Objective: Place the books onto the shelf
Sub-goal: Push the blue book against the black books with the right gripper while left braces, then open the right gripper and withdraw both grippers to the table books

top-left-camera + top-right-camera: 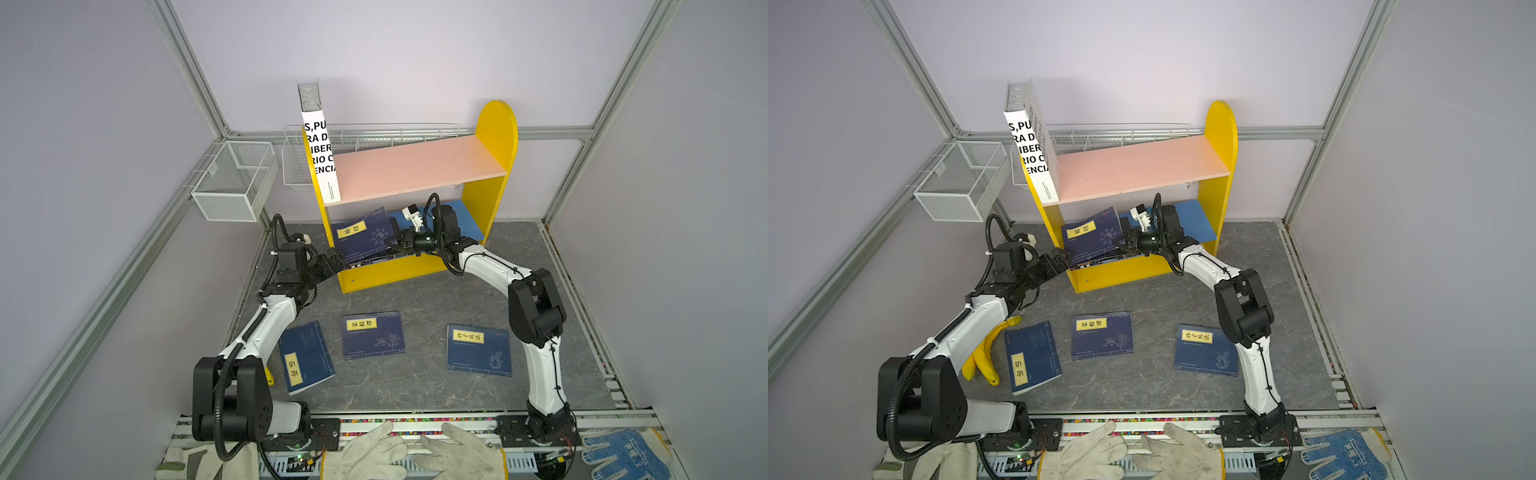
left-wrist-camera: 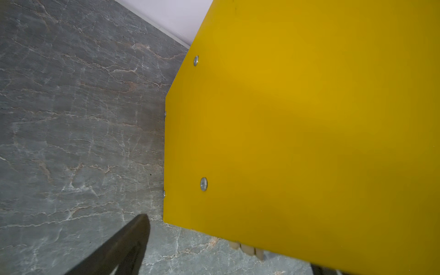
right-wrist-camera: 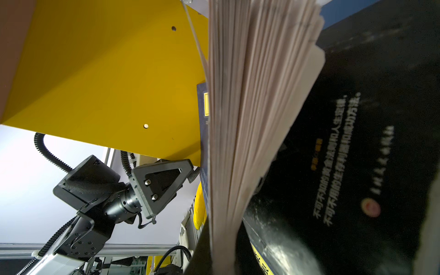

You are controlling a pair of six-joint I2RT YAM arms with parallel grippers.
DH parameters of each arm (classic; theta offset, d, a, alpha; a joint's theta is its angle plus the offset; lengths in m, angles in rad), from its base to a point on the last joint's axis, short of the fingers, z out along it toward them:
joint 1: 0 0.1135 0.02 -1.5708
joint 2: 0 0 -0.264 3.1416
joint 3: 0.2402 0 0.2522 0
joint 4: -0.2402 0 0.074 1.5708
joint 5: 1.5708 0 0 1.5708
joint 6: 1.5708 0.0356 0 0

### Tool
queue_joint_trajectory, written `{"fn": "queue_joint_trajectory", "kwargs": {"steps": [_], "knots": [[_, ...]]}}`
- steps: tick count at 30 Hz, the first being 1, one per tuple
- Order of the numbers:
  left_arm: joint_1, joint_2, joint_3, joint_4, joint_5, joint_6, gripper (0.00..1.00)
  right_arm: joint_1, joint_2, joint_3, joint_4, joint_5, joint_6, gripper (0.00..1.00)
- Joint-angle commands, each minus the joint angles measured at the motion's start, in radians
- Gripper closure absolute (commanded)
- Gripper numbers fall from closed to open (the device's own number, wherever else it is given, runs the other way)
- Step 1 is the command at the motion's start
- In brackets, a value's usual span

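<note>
Pale lilac walls [image 1: 415, 50] and aluminium framing [image 1: 194, 81] close in a grey marbled tabletop [image 1: 415, 386]. Farthest left, mounted on the frame well out beyond the left pincer, is a white mesh basket [image 1: 232, 183]. The left pincer [image 1: 336, 261] stands spread as wide as it goes and grips nothing. It sits just beside the outer face of the left side panel of the shelf [image 1: 382, 274], low down near the front corner. Its wrist view shows one finger [image 2: 123, 242] over bare tabletop, apart from the yellow panel. Back from that pincer, along its own arm, lie the bananas [image 1: 984, 353] and the left navy book [image 1: 305, 357], flat on the table. High above the pincer the white book [image 1: 320, 153] stands on end at the left end of the pink upper board [image 1: 415, 166], against the side panel.

Between the two pincers, in the lower tier above the blue lower board [image 1: 471, 220], the leaning navy book [image 1: 365, 235] rests tilted on a pile of other books [image 1: 370, 259]. The middle navy book [image 1: 372, 334] lies flat in front of the shelf, well short of both pincers. The right pincer [image 1: 397, 245] reaches into the lower tier from the right and is closed tight on the leaning navy book, whose pages fan out straight before its wrist camera. Well back from it, beside the right arm's elbow, the right navy book [image 1: 478, 350] lies flat.
</note>
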Motion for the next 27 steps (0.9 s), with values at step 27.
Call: {"fn": "queue_joint_trajectory", "kwargs": {"steps": [27], "knots": [[-0.062, 0.029, -0.031, -0.024, -0.219, -0.091, 0.06, -0.051, -0.041, 0.15, -0.374, 0.243, -0.286, 0.58]]}}
